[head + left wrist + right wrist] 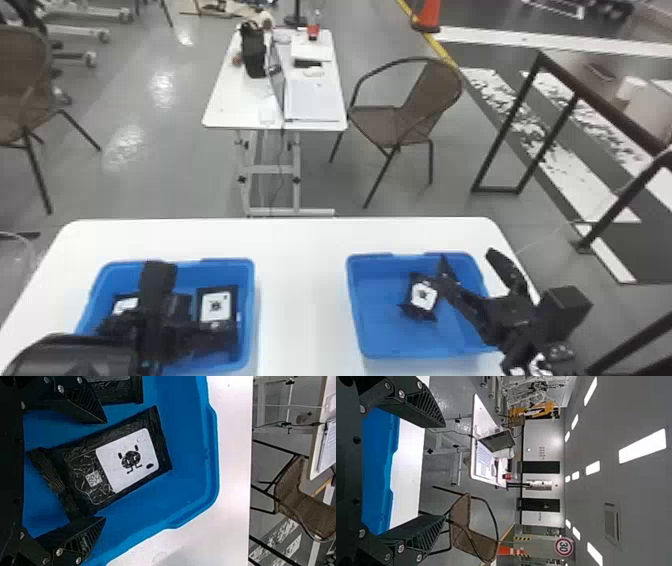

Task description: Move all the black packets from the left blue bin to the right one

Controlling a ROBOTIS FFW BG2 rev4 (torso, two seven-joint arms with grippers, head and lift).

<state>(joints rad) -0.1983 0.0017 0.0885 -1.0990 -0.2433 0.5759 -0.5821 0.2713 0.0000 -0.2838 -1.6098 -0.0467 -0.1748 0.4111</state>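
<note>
Packet (pixel 102 464) looks light, soft and slippery, so I'd pinch its long sides mid-body with my left gripper (pixel 105 470), jaws wide.

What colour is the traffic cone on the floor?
The cone is orange; the head view shows it best.

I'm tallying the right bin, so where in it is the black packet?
In the head view, the black packet lies near the middle of the right blue bin, label up, with the right pincer showing just to its right.
</note>
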